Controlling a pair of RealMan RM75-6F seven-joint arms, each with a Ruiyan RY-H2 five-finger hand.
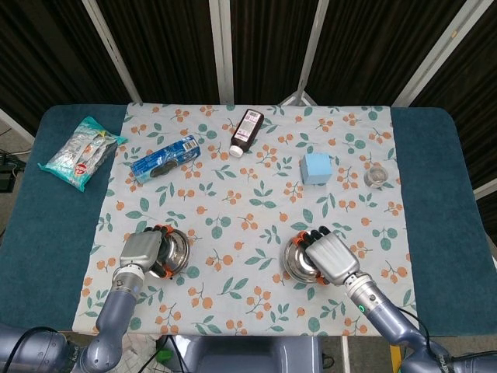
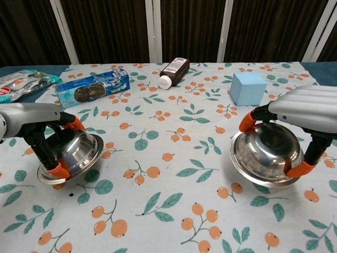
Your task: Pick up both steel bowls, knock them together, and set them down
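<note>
Head view looks steeply down from high above the whole counter (image 1: 435,194); chest view sits low and close at the near edge, facing the dark curtain (image 2: 110,26) — both share the floral cloth (image 1: 256,210) and its objects.

The left hand (image 2: 37,132) grips a steel bowl (image 2: 71,156) tilted low over the floral cloth (image 2: 168,195), orange fingertips (image 2: 59,169) hooked on its rim. The right hand (image 2: 305,113) holds the other bowl (image 2: 266,155), also tilted. Behind lie a brown bottle (image 2: 174,71), blue box (image 2: 248,87) and biscuit packet (image 2: 93,87).
</note>
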